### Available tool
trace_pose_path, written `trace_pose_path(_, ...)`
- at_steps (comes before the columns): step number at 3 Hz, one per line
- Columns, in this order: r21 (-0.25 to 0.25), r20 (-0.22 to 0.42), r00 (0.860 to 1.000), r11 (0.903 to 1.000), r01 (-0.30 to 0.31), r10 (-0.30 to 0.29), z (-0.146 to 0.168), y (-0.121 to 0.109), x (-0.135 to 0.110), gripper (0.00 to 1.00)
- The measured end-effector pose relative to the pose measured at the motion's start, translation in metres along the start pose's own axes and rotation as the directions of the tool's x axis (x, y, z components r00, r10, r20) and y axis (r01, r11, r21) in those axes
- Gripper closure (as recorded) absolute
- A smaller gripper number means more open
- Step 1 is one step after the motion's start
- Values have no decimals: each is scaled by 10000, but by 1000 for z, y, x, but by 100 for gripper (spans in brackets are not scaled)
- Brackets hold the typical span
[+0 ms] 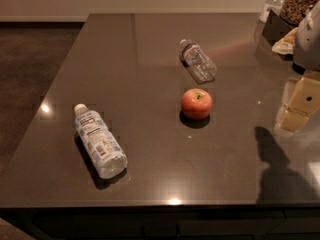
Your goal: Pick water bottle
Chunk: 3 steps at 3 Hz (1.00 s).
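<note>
The water bottle [198,60], small, clear and crinkled with a dark band near its neck, lies on its side on the dark countertop [150,44], towards the back middle. Its neck points to the back left. My gripper [300,104] shows as a pale yellowish piece under a white arm part [309,34] at the right edge. It hangs above the counter, well to the right of the water bottle and a little nearer than it, and holds nothing that I can see. It casts a shadow [272,159] on the counter at the front right.
A red apple [196,103] stands just in front of the water bottle. A larger bottle [99,140] with a white cap and a white-blue label lies at the front left. A jar of snacks [300,1] and a dark box [275,26] stand at the back right corner. The counter's front edge [160,204] is close.
</note>
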<state>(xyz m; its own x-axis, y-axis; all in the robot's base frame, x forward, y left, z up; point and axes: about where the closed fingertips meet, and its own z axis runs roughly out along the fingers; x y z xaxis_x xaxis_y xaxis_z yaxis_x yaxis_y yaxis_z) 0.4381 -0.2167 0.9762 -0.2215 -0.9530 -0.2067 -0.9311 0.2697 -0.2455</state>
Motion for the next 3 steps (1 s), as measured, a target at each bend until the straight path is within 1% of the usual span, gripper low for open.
trace_pose_path(1, 2, 1, 10000, 10000, 0, 0, 0, 0, 0, 0)
trace_pose_path(2, -46, -54, 9999, 9999, -136, 136, 3, -4, -8, 0)
trace_pose_path(3, -162, -139, 9988, 9988, -467, 464, 17, -21, -31, 0)
